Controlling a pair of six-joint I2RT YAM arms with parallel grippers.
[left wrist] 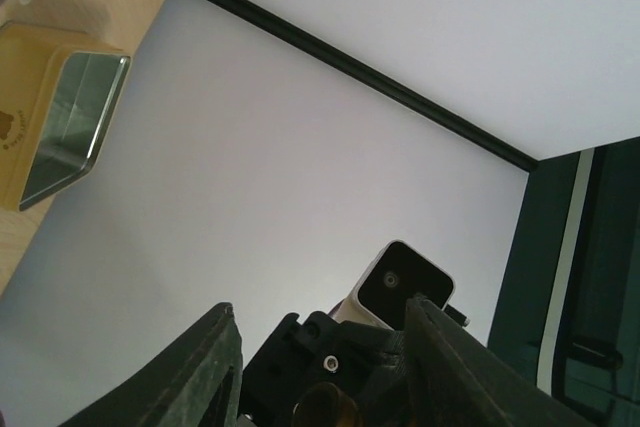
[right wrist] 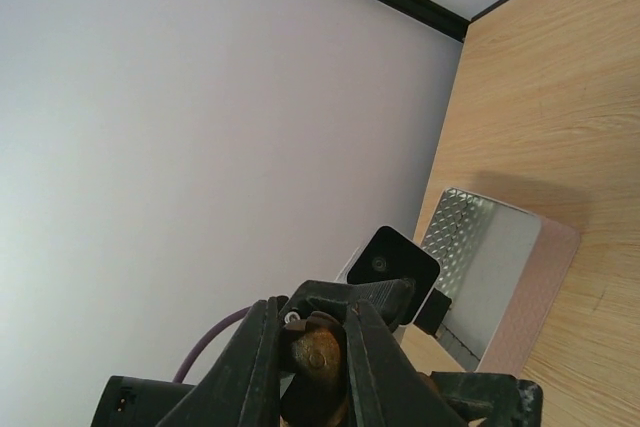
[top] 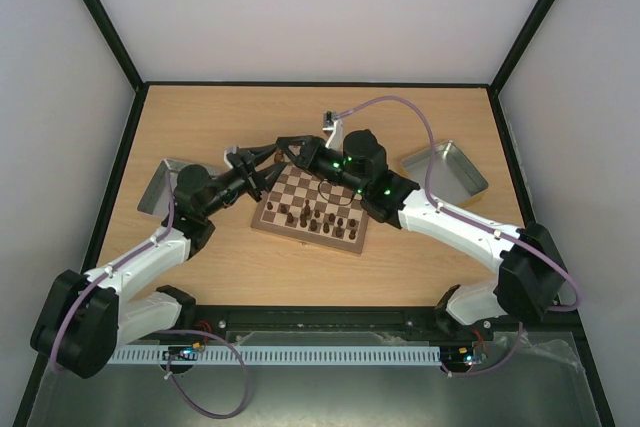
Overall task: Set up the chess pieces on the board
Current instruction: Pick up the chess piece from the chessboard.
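Observation:
The board (top: 306,238) lies mid-table with several dark chess pieces (top: 318,217) standing on its near rows. Both grippers meet in the air over its far left corner. My right gripper (top: 289,147) (right wrist: 312,309) is shut on a dark brown chess piece (right wrist: 316,359), its round base facing the right wrist camera. My left gripper (top: 267,154) (left wrist: 321,307) faces it, jaws apart on either side of that same piece (left wrist: 325,409) and of the right fingers, with a gap showing on each side. No cream pieces show.
A grey metal tray (top: 158,189) (right wrist: 492,277) sits left of the board, behind my left arm. A second tray (top: 447,168) (left wrist: 68,125) lies at the right. Walls enclose the table on three sides.

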